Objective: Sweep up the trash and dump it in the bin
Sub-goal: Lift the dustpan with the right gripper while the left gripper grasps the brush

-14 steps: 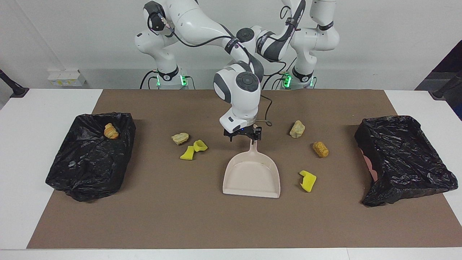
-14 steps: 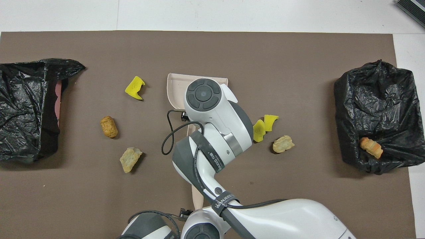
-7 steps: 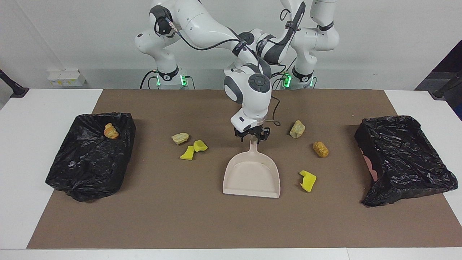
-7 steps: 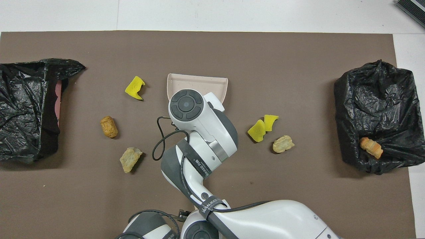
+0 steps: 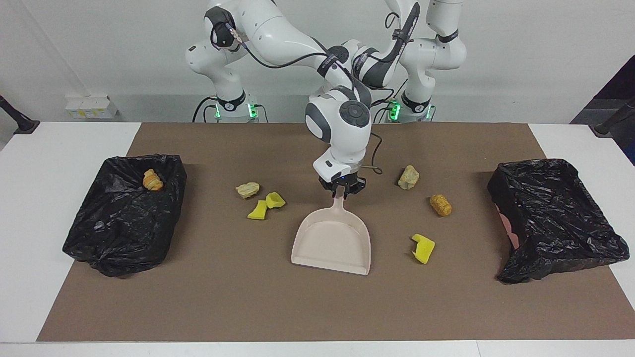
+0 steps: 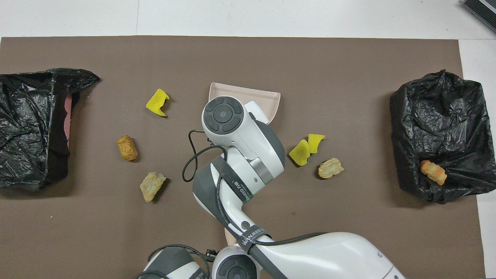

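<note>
A beige dustpan point(image 5: 331, 244) lies mid-mat with its mouth pointing away from the robots. My right gripper point(image 5: 341, 189) is shut on the tip of its handle. In the overhead view my right arm hides most of the dustpan point(image 6: 269, 99). Trash lies on both sides of it. Two yellow sponge pieces point(image 5: 265, 205) and a cream lump point(image 5: 247, 189) are toward the right arm's end. A tan lump point(image 5: 408, 177), an orange-brown lump point(image 5: 440, 205) and a yellow sponge piece point(image 5: 422, 248) are toward the left arm's end. My left gripper point(image 6: 212, 252) barely shows beside a beige brush handle point(image 6: 229, 236).
A bin lined with a black bag stands at each end of the brown mat, one point(image 5: 124, 213) at the right arm's end and the other point(image 5: 555, 218) at the left arm's. The bin at the right arm's end holds an orange-brown lump point(image 5: 152, 180). White table borders the mat.
My right gripper came down onto the dustpan handle and closed on it. The dustpan has since shifted and swung slightly toward the right arm's end. The trash has not moved.
</note>
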You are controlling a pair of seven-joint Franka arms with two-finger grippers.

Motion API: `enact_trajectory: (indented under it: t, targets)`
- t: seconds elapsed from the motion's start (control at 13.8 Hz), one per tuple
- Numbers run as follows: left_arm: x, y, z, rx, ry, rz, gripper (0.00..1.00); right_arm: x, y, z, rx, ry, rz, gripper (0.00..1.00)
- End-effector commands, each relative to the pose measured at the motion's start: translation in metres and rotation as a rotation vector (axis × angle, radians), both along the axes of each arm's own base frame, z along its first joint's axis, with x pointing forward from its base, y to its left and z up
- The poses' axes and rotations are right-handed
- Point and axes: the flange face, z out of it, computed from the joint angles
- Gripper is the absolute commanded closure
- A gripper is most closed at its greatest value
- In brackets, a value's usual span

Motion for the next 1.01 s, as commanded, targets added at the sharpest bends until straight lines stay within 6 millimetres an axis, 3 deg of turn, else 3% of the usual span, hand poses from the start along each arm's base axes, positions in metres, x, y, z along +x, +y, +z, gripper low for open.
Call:
enact_trajectory:
  t: [0.0,0.14,0.22,0.36,0.51,0.94]
  targets:
    - [-0.004,0.002,0.001,0.018,0.018,0.023,0.50,0.008,-0.034,0.051,0.082,0.013,0.039,1.00]
    - [-0.003,0.003,0.001,0.030,0.030,0.033,0.91,0.015,-0.070,0.071,0.113,0.005,0.166,1.00]
    - [-0.003,0.003,0.002,0.032,0.034,0.032,1.00,0.017,-0.086,0.078,0.114,0.003,0.238,1.00]
    - [0.008,0.002,0.016,0.020,0.022,0.044,1.00,0.022,-0.110,0.084,0.109,0.017,0.372,1.00]
    - [0.035,0.016,0.032,0.030,0.021,0.087,1.00,0.024,-0.125,0.087,0.103,0.038,0.488,1.00]
    - [0.158,0.121,0.096,0.013,-0.080,0.116,1.00,0.010,-0.143,0.074,0.097,0.078,0.948,1.00]
